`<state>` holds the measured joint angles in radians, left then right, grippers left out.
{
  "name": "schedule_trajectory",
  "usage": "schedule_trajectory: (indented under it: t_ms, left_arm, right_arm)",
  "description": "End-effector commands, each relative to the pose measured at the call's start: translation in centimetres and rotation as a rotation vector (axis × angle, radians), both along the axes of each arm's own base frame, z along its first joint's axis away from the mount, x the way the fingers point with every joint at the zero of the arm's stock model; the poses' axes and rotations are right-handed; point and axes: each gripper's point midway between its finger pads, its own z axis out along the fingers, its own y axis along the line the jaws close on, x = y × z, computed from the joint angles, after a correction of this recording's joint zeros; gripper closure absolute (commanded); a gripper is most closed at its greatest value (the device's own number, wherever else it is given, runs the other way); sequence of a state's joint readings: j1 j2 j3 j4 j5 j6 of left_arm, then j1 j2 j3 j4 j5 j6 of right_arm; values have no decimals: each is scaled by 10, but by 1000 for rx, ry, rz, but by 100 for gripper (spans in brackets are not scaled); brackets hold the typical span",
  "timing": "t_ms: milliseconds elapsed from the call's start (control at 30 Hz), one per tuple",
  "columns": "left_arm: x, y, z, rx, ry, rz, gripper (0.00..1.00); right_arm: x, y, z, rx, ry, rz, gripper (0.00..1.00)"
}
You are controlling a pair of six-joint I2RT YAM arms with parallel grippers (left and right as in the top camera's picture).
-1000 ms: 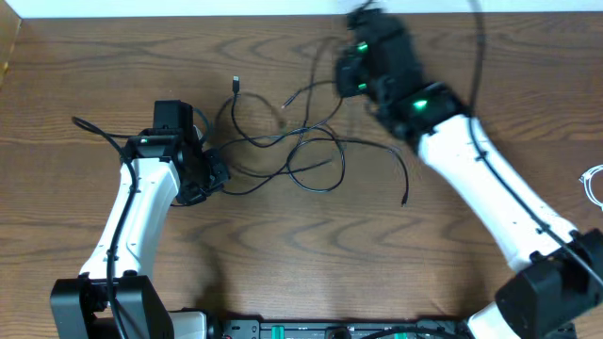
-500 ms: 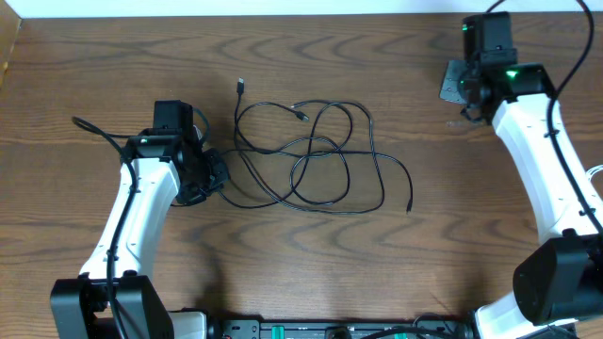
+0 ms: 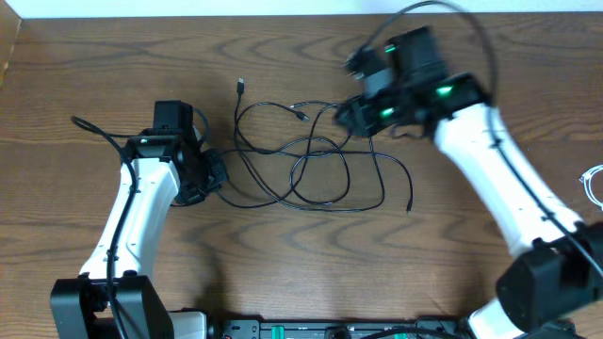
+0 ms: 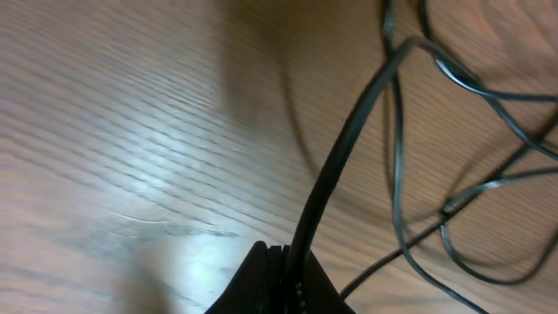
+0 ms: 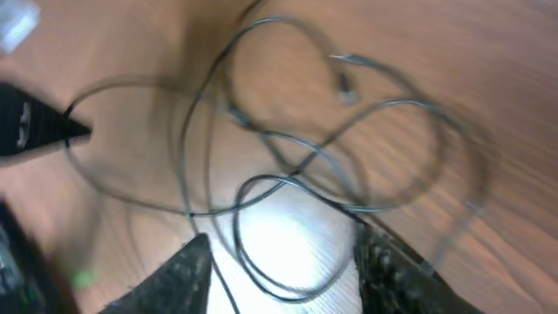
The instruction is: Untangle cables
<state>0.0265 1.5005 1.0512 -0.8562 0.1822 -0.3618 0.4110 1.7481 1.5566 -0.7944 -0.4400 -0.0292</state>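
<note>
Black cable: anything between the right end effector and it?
Nothing visible. The right end effector hangs open right above the loops of the black cable, which lie on the bare table with nothing over them.

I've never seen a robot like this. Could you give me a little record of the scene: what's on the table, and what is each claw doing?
surface: wooden table
black cable: overlapping loops in the middle of the table
white cable: at the table's right edge, mostly out of view, apart from the black one
left gripper: shut on the black cable at the left of the loops
right gripper: open, over the loops' upper right part, holding nothing
tangle: not yet undone
</note>
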Motion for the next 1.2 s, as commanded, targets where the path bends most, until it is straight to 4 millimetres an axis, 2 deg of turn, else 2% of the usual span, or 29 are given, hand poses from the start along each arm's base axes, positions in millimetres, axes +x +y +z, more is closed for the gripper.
schedule_trajectory:
  t_ms: [0, 33, 267, 467, 600, 700, 900, 1033, 1100, 1167]
  left_arm:
    - [0, 23, 2, 127, -8, 17, 93]
    - [0, 26, 2, 144, -8, 28, 93]
    - [2, 27, 2, 143, -15, 35, 93]
    - [2, 26, 2, 143, -15, 35, 92]
    - [2, 26, 2, 143, -14, 35, 92]
    - [2, 26, 2, 142, -14, 34, 92]
    - [2, 25, 2, 136, -14, 33, 93]
    - [2, 25, 2, 136, -14, 33, 92]
    - [2, 25, 2, 136, -15, 33, 93]
    - [2, 25, 2, 136, -15, 33, 93]
  right_arm:
    - [-19, 42, -32, -50, 0, 166, 48]
    - [-24, 57, -44, -54, 11, 201, 48]
    - [-51, 115, -98, -72, 55, 326, 44]
    - [-70, 158, -114, -51, 13, 406, 40]
    - [-69, 170, -122, -80, -30, 380, 39]
    - [-66, 179, -136, -117, -61, 343, 40]
    - [-58, 183, -152, -145, -80, 289, 43]
    - [-57, 186, -154, -144, -92, 289, 51]
    - [-58, 187, -157, -146, -89, 290, 62]
    - [-58, 186, -160, -148, -75, 279, 69]
